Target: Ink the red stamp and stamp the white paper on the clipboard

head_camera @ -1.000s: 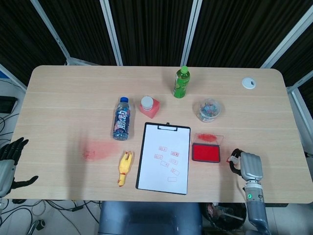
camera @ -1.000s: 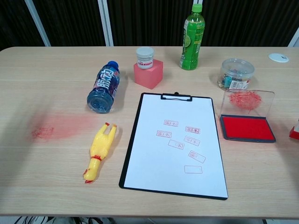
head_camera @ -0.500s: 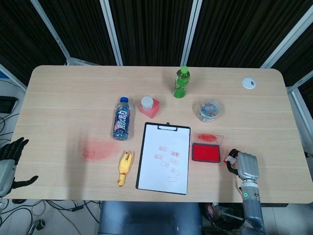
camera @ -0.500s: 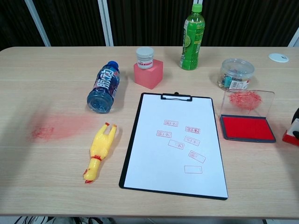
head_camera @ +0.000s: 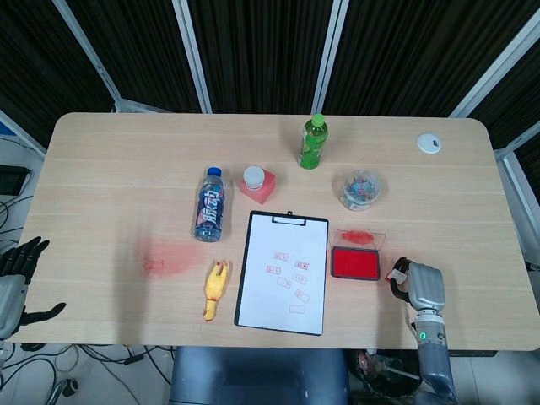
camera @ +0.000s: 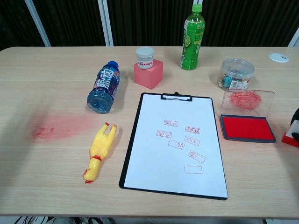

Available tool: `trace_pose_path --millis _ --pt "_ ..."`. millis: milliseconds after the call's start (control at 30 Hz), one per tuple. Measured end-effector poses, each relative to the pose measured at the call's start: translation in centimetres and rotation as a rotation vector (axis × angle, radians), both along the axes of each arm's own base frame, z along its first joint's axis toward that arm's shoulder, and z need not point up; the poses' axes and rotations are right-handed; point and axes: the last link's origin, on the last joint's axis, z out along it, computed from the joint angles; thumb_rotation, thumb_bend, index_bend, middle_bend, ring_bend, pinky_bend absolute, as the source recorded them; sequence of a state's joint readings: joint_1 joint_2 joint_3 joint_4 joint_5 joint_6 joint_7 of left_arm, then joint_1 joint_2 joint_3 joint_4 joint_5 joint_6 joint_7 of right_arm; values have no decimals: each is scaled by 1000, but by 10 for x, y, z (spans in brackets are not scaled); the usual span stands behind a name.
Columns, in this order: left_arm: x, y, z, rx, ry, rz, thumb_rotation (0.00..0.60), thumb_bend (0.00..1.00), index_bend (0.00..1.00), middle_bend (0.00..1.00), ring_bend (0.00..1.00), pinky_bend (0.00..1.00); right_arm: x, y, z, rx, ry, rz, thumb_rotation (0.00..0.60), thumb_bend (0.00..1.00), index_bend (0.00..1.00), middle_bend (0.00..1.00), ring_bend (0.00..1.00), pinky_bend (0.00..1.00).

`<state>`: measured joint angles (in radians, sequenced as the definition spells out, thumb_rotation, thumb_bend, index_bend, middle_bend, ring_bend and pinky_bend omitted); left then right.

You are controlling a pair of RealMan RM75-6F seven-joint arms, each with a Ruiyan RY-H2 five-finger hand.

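right hand (head_camera: 419, 285): grips red stamp (head_camera: 394, 275)
ink pad (head_camera: 354, 263): just left of right hand, lid open
left hand (head_camera: 17, 278): empty, fingers spread

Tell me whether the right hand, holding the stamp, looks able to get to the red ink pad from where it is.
Probably yes. The right hand holds the red stamp just right of the ink pad, whose clear lid stands open at the back, and nothing lies on the table between them.

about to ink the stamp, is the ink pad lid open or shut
Open. The ink pad shows its bare red surface, and its clear lid, smeared red, stands raised behind it.
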<state>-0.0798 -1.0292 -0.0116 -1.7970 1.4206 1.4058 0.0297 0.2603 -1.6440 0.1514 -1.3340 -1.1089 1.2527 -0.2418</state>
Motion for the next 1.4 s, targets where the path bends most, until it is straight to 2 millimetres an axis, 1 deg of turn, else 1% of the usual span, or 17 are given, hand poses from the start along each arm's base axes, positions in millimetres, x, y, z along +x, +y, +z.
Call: trace_pose_path --millis 167,800,1400 --pt "0 0 0 0 1 -2 600 0 0 0 0 0 -1 1 0 5 5 -8 600 439 761 577 648 664" --pt "0 0 1 4 -5 -1 600 0 0 0 0 0 2 4 0 18 24 -11 600 437 639 500 577 664" --pt "0 0 1 5 -6 -1 600 0 0 0 0 0 3 4 2 37 38 -30 600 424 555 444 521 664"
